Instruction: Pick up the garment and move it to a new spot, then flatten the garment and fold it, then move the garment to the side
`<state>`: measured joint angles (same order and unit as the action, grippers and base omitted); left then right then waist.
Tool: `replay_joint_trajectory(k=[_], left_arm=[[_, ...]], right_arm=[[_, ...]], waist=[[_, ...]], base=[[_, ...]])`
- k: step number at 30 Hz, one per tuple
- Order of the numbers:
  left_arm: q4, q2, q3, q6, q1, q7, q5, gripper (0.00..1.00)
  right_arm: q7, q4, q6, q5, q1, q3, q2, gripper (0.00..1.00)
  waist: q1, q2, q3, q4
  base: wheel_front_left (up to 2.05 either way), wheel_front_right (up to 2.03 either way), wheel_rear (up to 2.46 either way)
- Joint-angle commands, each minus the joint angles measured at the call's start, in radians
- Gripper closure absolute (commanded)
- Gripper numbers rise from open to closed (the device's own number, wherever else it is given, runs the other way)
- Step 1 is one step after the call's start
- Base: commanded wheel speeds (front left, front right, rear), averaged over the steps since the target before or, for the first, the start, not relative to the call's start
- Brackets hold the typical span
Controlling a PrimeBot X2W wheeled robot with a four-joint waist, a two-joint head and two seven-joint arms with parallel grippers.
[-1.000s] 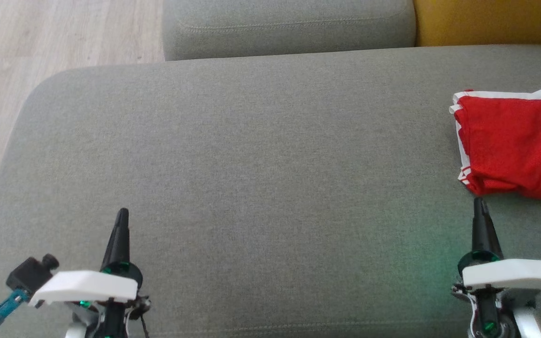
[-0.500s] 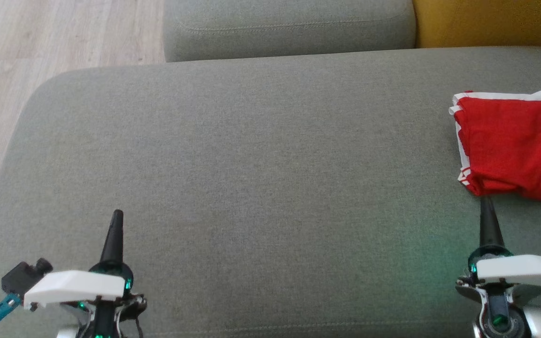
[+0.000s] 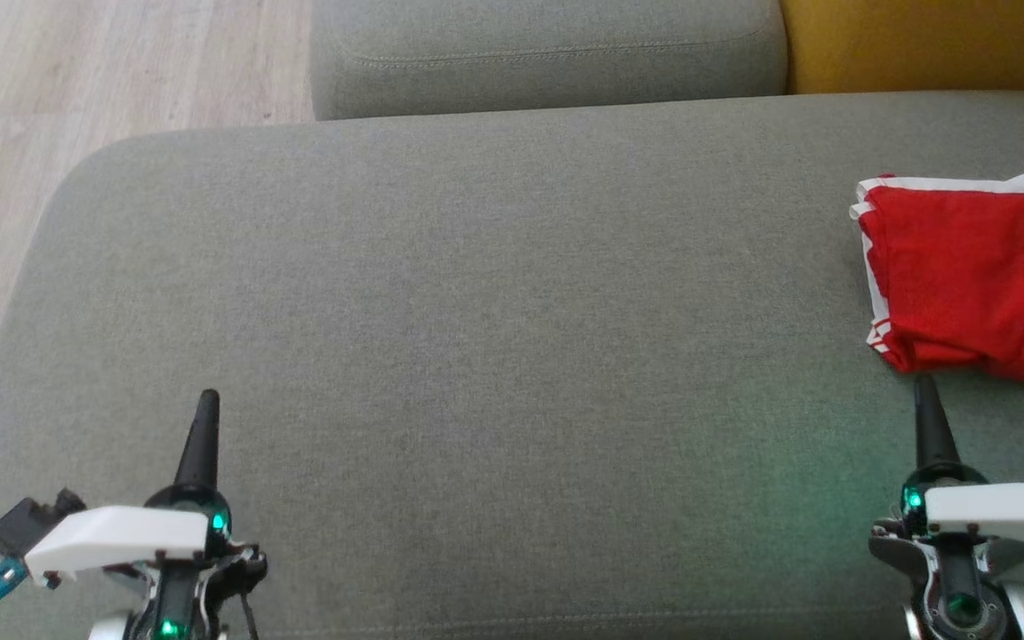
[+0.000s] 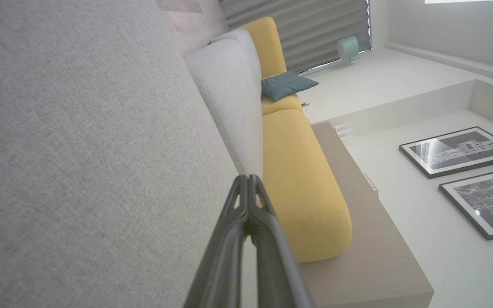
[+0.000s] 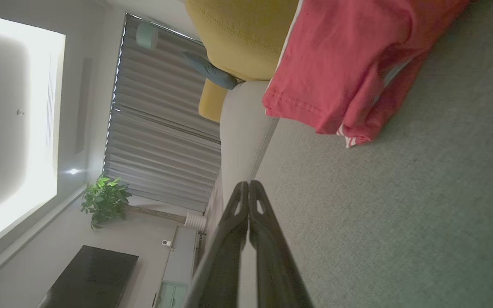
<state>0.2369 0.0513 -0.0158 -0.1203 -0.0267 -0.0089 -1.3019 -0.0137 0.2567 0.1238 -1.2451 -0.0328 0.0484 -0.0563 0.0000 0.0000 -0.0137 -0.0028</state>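
Head view: the left gripper rises at the lower left, its two dark fingers pressed together into one point and holding nothing, over the grey sofa seat. The right gripper stands at the lower right, fingers likewise together and empty. The red garment, folded and edged in white, lies on the seat just ahead of the right gripper's tip and a little to its right. It is well apart from the left gripper, far off to that gripper's right. Beyond both grippers sit a grey back cushion and a yellow cushion.

Left wrist view: the left gripper has its fingers meeting at the tips, with nothing between them. Ahead of the tips are the yellow cushion and, farther on, a blue pillow.

Right wrist view: the right gripper is also closed tip to tip and empty. The garment lies ahead of the tips, toward the view's upper right, near them but apart, with bare seat between
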Motion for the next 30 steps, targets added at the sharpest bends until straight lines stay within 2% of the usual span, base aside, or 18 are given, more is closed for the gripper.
replay_joint_trajectory(k=[1, 30], left_arm=[[-0.024, 0.018, 0.038, -0.006, -0.054, 0.009, -0.03, 1.0], [0.005, 0.018, 0.098, -0.01, -0.077, 0.094, -0.304, 1.0]], right_arm=[[0.009, -0.029, 0.005, -0.037, -0.055, -0.007, -0.019, 1.0], [0.093, -0.015, 0.007, -0.363, -0.071, 0.029, -0.018, 1.0]], waist=[[0.0, 0.0, 0.001, 0.0], [0.0, 0.0, 0.01, 0.003]], base=[[0.0, 0.0, 0.0], [0.0, 0.0, 0.0]])
